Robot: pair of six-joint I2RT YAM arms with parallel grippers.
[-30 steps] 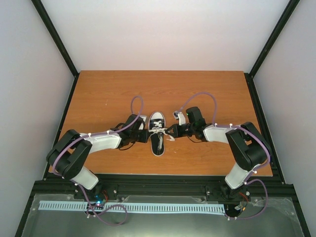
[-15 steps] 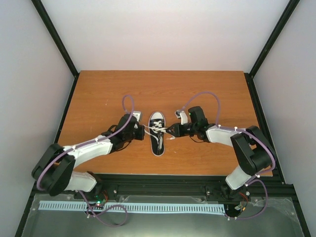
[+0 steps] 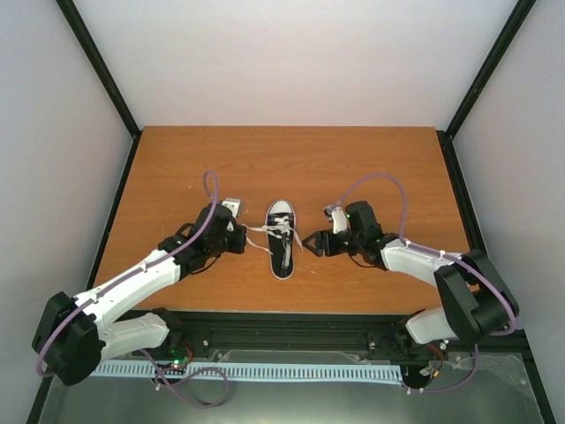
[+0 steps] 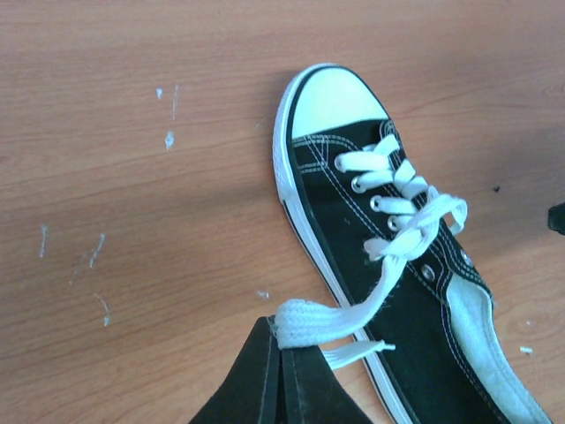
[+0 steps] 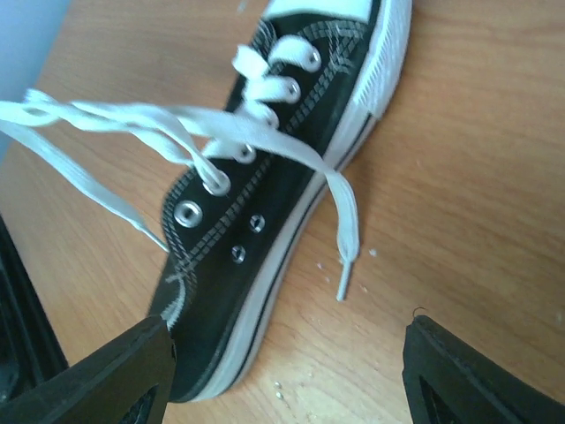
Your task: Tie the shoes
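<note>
Shoe point(image 3: 282, 240) lies on the table point(image 3: 291, 163) btwn the two tools, toe pointing away from the bases. It sits just ahead and to the right of the L gripper point(image 4: 282, 346), and ahead of the R gripper point(image 5: 287, 336), nearer that tool's left finger. L gripper is pressed together, pinching one lace point(image 4: 327, 316) partway along; the strand runs up-right from the tips to the eyelets w/ some slack. R gripper stands spread, holding nothing; the other lace point(image 5: 344, 212) drapes over the shoe's side, its tip loose on the wood ahead of the gap.

Progress, as a judgement: early-to-mid. The laces cross and look twisted once over the tongue; no tight knot, no loops, no bow show; cinching, loop-forming and the bow are prob. all left.

Room: bare wood outboard of each tool and beyond the toe, so sideways pulls have space; the near table edge sits closer, behind the wrists; black frame posts point(image 3: 116, 212) stand at the table's sides, well apart from both tools; tightest spot is btwn the tools, over the shoe.
</note>
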